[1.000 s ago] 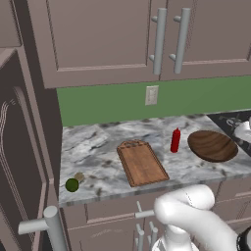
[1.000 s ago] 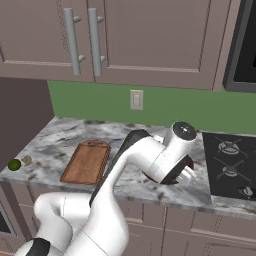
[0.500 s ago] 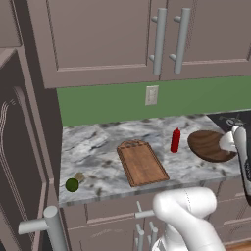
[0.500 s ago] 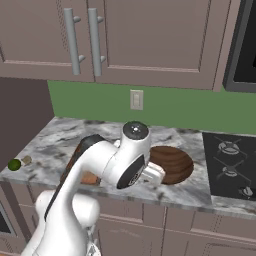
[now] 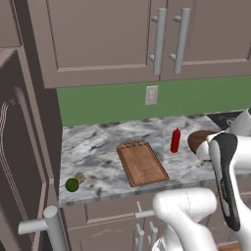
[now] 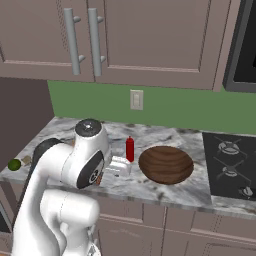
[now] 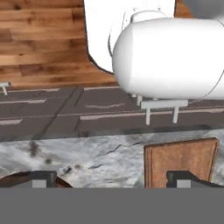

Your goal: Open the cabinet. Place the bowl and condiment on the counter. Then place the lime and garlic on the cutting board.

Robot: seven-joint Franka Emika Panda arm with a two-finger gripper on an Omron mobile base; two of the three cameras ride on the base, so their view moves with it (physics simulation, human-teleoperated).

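While our hand [image 7: 112, 178] hangs empty with fingers spread, we see lime [image 5: 72, 185] and garlic [image 5: 79, 176] beside the cutting board [image 5: 142, 162] on the tabletop [image 5: 98, 142].

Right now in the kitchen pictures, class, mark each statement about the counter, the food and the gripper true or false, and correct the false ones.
1. The lime lies on the cutting board. False: it sits on the counter near its left end, apart from the board.
2. The condiment stands upright between the board and the bowl. True.
3. The garlic lies inside the bowl. False: it rests on the counter beside the lime.
4. The gripper is open and holds nothing. True.
5. The cutting board is bare. True.
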